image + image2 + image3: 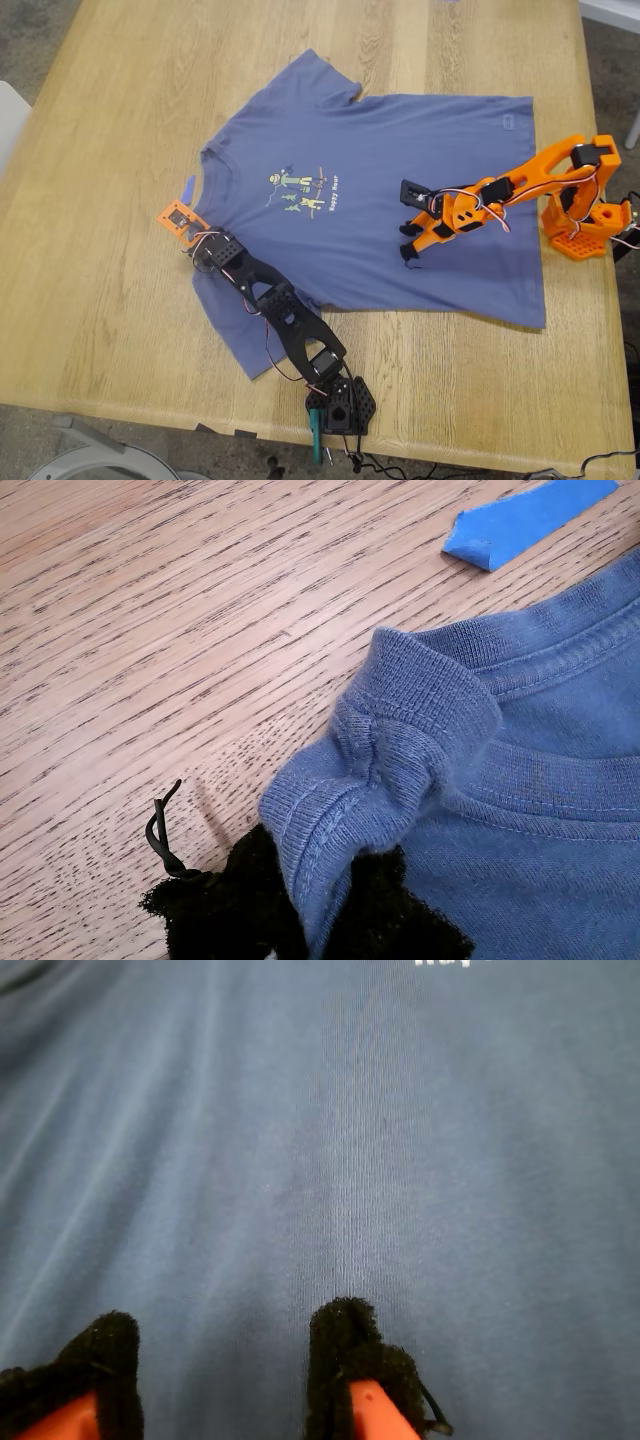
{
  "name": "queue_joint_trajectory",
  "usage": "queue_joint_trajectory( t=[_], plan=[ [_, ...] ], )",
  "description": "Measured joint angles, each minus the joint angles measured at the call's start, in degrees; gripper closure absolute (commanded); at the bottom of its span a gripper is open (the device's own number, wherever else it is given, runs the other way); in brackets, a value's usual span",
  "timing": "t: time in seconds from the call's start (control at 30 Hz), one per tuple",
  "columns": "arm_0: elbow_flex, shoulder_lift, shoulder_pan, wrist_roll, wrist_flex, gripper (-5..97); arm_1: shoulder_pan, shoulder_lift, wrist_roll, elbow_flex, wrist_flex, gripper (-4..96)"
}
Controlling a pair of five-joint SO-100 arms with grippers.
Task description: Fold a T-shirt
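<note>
The slate-blue T-shirt [400,150] lies spread face-up on the wooden table [110,300], its cartoon print [305,190] showing and its collar toward the exterior view's left. My first gripper [192,238], on the black arm, is shut on the collar; the first wrist view shows the collar rib [400,740] bunched up between the black pads [240,900]. My second gripper [407,242], on the orange arm, hangs low over the shirt's middle. It is open, with both padded fingertips [345,1350] just over bare fabric [330,1160] and nothing between them.
A small blue tape scrap [187,188] lies on the wood beside the collar. The black arm's base [340,400] sits at the table's near edge, and the orange arm's base [585,225] stands at the exterior view's right edge. The shirt's lower sleeve [245,340] lies under the black arm.
</note>
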Motion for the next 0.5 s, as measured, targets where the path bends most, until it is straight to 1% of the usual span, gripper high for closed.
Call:
queue_joint_trajectory(
  t=[0.13,0.4,0.5],
  plan=[
    [0.00,0.00,0.09,0.00,0.00,92,0.00,-4.31,0.35,-2.90,-2.64,61.9],
    [0.00,0.00,0.18,0.00,0.00,92,-0.18,-7.82,0.09,-9.40,-1.23,62.6],
    [0.00,0.00,0.26,0.00,0.00,92,-0.70,-8.26,1.14,-9.40,-1.23,62.6]
  ],
)
